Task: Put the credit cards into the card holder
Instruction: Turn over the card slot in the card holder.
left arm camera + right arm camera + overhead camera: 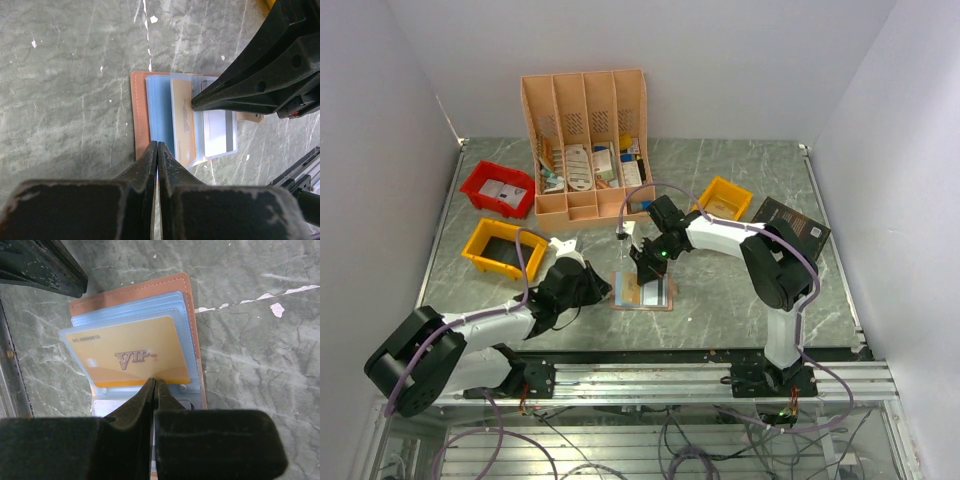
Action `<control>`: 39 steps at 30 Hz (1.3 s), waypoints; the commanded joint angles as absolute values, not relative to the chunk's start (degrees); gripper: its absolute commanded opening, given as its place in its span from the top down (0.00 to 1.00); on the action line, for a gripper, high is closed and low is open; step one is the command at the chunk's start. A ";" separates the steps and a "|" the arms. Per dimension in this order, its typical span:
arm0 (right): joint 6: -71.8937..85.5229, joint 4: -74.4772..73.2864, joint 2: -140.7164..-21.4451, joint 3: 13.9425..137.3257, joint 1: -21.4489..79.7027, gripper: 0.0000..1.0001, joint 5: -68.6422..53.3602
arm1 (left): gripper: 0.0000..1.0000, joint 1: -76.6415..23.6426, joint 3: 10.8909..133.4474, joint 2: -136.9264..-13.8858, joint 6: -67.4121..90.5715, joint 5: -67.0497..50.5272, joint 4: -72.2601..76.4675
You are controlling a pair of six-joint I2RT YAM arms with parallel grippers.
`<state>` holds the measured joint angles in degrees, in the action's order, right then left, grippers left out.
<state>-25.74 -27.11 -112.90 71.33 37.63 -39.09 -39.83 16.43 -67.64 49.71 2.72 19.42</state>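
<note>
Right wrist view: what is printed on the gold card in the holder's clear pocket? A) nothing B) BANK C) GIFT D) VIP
D: the gold card in the card holder bears the large letters VIP across its face.

Tan card holder [140, 115] lying open, blue clear pockets [159, 110] up; gold VIP card [130, 352] in pocket; white striped card [219, 132] alongside.

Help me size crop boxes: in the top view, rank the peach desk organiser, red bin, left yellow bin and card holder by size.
1. peach desk organiser
2. left yellow bin and red bin, too alike to rank
3. card holder
</note>
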 commanded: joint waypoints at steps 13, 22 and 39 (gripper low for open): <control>-26.11 -27.99 -115.14 71.95 37.80 1.00 -38.12 | 0.93 -39.36 17.53 -74.85 49.02 -3.50 28.38; -26.20 -28.26 -115.31 72.08 37.83 1.00 -38.14 | 0.93 -39.36 17.66 -76.55 49.57 -5.16 30.82; -26.87 -28.84 -110.65 72.76 37.55 0.95 -39.49 | 0.91 -39.31 19.05 -77.78 49.04 -7.93 31.28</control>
